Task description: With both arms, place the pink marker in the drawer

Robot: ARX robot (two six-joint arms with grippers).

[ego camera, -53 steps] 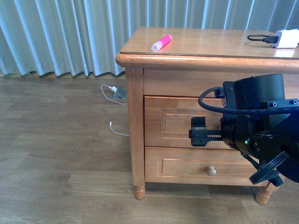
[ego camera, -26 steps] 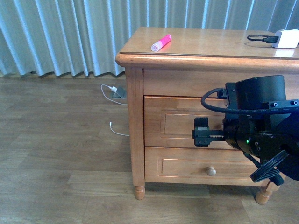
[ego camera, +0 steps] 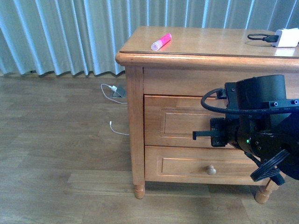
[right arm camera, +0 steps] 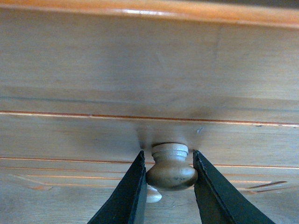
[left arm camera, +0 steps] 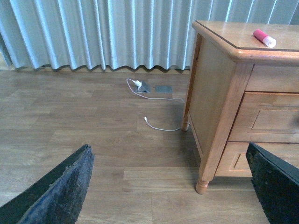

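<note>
1. Opening the drawer (ego camera: 177, 122) appears the step in hand: right gripper (right arm camera: 168, 161) pinches its knob (right arm camera: 172, 173).
2. Left gripper (left arm camera: 168, 149) gapes, empty.
3. Pink marker (ego camera: 161, 42) lies on dresser top (ego camera: 210, 39), far left.
4. Next: a straight pull toward the robot.

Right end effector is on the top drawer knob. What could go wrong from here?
The right end effector grips the knob only by its curved sides, so it might slip off when pulling the drawer. The pink marker lies near the edge of the dresser top; a jerk could roll it off.
</note>
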